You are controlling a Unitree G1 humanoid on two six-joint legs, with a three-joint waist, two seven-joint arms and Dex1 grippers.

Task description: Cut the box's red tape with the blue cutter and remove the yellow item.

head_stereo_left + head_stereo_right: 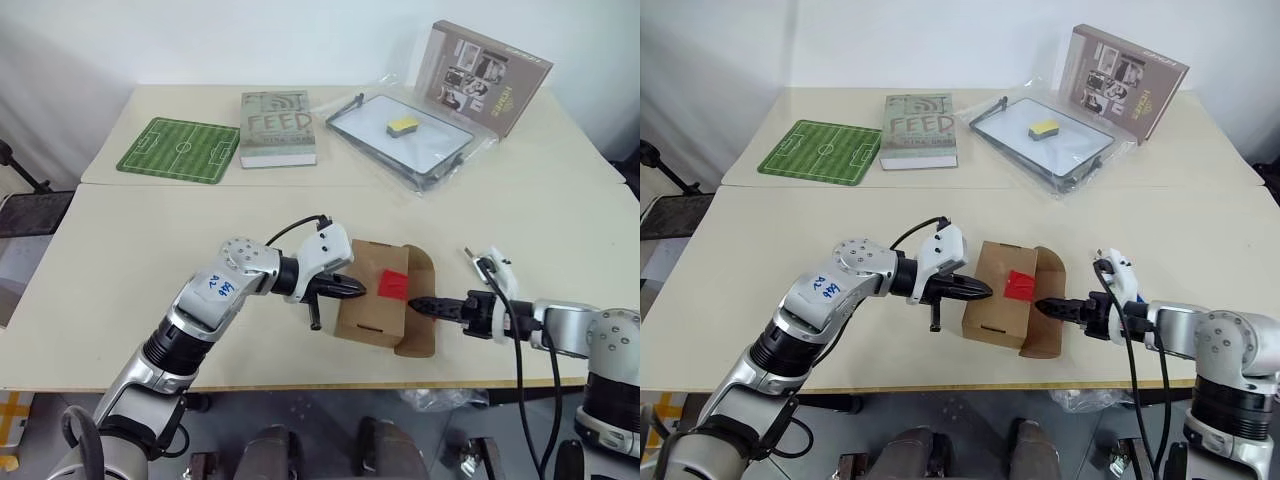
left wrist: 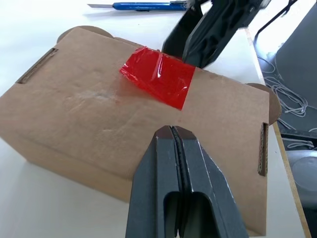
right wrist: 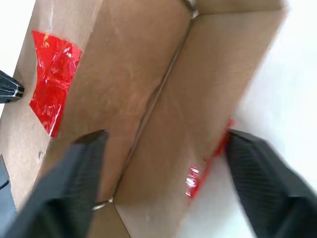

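The brown box [image 1: 362,312] lies on the near table, and the red tape [image 1: 392,284] patch sits on its top. Its right-hand flap [image 1: 420,325] stands swung outward, and a red tape shred [image 3: 197,176] clings to that flap's edge. The inside of the box is hidden. My left gripper [image 1: 355,291] is shut and empty, its tips resting on the box top just left of the tape [image 2: 159,77]. From the right, my right gripper [image 1: 416,302] reaches the open flap, its fingers [image 3: 81,168] spread wide and holding nothing. The blue cutter [image 2: 143,6] lies on the table to the right of the box.
On the far table lie a green football-pitch mat [image 1: 180,149], a grey book [image 1: 277,128], a black-framed tray [image 1: 345,125] in a clear bag with a small yellow block [image 1: 403,125] on it, and a printed picture box [image 1: 485,76]. The near table's front edge [image 1: 300,385] is close.
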